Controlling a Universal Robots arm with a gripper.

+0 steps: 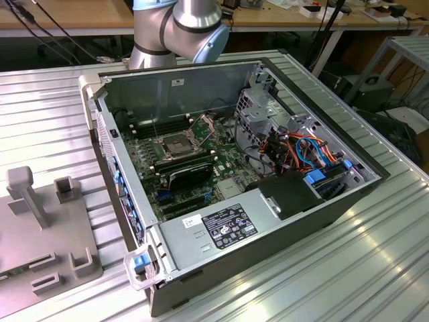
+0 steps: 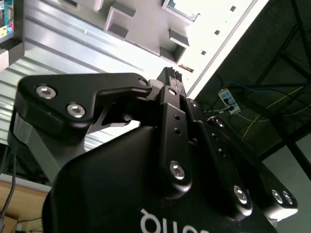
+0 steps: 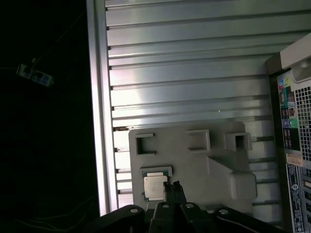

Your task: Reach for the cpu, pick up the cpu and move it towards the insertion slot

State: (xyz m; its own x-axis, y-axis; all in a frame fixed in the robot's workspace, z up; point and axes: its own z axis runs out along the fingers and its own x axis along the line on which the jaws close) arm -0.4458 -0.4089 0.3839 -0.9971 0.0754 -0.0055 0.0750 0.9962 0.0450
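The cpu (image 3: 154,186) is a pale tan-gold square chip lying flat in a recess of the grey fixture plate (image 3: 194,160) on the ribbed metal table. In the first wrist view my gripper (image 3: 171,185) hangs well above the plate, its two thin black fingertips together and beside the chip in the picture, with nothing held. The second wrist view shows the same gripper (image 2: 171,74) over the plate (image 2: 146,29). The insertion slot (image 1: 175,145), with its silvery frame and dark centre, sits on the motherboard inside the open computer case (image 1: 281,221), its cover raised.
The arm (image 1: 181,23) rises behind the case at the top of the exterior view. On the exterior view's left, the fixture plate (image 1: 47,235) carries upright posts and small blocks. Cables, a drive cage and a black power supply fill the case's right half. The table's edge runs beside the plate.
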